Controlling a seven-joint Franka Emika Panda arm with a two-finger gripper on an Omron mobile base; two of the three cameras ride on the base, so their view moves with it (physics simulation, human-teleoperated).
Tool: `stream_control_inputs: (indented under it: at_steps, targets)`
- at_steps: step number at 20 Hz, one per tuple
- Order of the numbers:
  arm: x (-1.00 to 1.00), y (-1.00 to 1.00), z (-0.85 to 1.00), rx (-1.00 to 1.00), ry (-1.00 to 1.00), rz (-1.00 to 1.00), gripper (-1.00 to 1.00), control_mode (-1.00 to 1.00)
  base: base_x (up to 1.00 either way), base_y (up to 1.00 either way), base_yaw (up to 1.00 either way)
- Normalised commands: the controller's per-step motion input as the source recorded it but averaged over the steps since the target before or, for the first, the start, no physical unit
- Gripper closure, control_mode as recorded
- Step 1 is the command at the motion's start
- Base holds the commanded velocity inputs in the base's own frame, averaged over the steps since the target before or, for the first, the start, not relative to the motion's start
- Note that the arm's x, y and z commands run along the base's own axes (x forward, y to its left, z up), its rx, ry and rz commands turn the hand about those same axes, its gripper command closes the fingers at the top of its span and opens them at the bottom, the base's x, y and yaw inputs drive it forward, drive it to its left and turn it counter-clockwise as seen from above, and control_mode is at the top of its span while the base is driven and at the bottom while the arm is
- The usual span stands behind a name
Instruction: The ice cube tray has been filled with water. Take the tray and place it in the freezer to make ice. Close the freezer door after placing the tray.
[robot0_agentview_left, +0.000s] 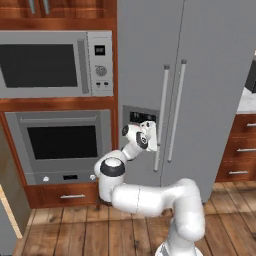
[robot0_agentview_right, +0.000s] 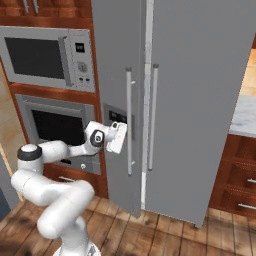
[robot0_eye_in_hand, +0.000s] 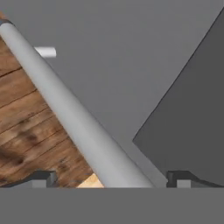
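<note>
Two fingertips (robot0_eye_in_hand: 41, 178): spread wide, straddling the handle (robot0_eye_in_hand: 74, 118) (nothing clamped).
Gripper (robot0_eye_in_hand: 111, 179): open.
Freezer door (robot0_agentview_right: 117, 75): slightly ajar.

**Arm raised at the freezer door's handle**

The freezer (robot0_agentview_left: 200, 75) fills the centre and right of the frame, both grey doors looking shut from here. The freezer door (robot0_agentview_left: 142, 65) is the narrower one at centre, with a dark dispenser panel (robot0_agentview_left: 139, 116) at mid-height and a vertical bar handle (robot0_agentview_left: 161, 117) along its right edge. The white arm (robot0_agentview_left: 150, 197) rises from the lower right and bends up to the middle of the frame, its hand (robot0_agentview_left: 145, 136) just left of that handle, in front of the panel (the fingers themselves cannot be made out). At upper left sits a steel microwave (robot0_agentview_left: 55, 64), a wall oven (robot0_agentview_left: 60, 145) below it. Wooden drawers (robot0_agentview_left: 240, 150) stand at the right edge.
</note>
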Motion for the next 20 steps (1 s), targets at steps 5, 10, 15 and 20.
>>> stream_control_inputs:
  at_steps: [5, 10, 15, 20]
  targets:
    - [0.98, -0.86, -0.01, 0.15, 0.19, 0.28, -1.0, -1.0, 0.0, 0.0, 0.0]
    - [1.0, -0.42, 0.0, 0.13, 0.4, 0.16, -1.0, -1.0, 0.0, 0.0, 0.0]
    - [1.0, -0.46, 0.0, 0.15, 0.47, 0.16, -1.0, -1.0, 0.0, 0.0, 0.0]
    - [0.65, -0.09, 0.08, 0.06, 0.51, 0.06, -1.0, -1.0, 0.0, 0.0, 0.0]
